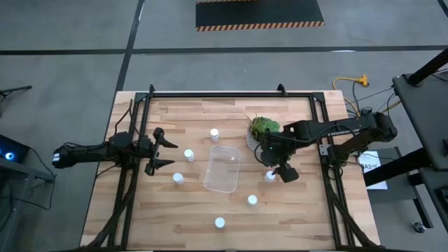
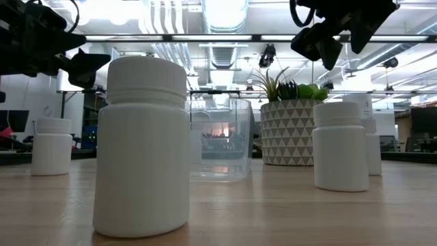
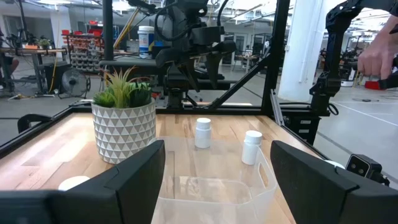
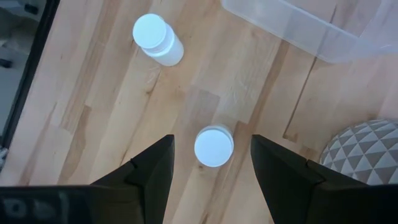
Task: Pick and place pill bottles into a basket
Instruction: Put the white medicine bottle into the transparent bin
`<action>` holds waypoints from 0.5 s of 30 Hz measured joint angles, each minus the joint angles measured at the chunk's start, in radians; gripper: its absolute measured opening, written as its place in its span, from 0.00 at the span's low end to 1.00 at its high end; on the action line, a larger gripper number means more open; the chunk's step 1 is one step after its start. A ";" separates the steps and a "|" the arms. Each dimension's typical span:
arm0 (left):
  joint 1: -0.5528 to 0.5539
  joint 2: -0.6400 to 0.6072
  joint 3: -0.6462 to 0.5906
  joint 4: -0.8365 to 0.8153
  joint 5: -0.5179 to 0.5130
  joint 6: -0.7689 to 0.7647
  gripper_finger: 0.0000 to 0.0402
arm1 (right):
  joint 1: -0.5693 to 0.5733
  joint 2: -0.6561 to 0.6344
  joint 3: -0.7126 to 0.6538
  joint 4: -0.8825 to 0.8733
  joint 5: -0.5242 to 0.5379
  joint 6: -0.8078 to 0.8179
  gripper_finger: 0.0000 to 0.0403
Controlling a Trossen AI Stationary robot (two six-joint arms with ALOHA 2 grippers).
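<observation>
Pale wooden desk (image 1: 140, 210) under a black frame, grey floor all round. At its middle, seen from above, clear basket (image 1: 222, 183), apparently empty. Ringed about it, clock read with twelve at the far edge: six pill bottles, all upright, all outside the tub. One at twelve (image 1: 214, 133), one at ten (image 1: 189, 155), one at nine (image 1: 178, 178), one at three (image 1: 270, 176), one at five (image 1: 252, 201), one at six (image 1: 220, 223). Over the three o'clock bottle, right pincer (image 4: 211, 149), pointing down, fingers parted moderately and still well above the cap, holding nothing. Step in hand, by the look of it: lining up for the first pick. Next move likely to call for a straight drop around the bottle, a close on its body, a lift clear of the desk, then a short carry toward nine to the tub. Further out, one potted plant (image 1: 262, 127) at one o'clock, near the right arm and worth avoiding. Beyond the ten and nine o'clock bottles, left pincer (image 1: 170, 152), spread wide, empty, waiting.
</observation>
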 joint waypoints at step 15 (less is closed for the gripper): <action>0.000 0.000 0.000 0.000 0.000 0.000 0.68 | 0.003 0.000 -0.057 0.019 0.000 0.003 0.80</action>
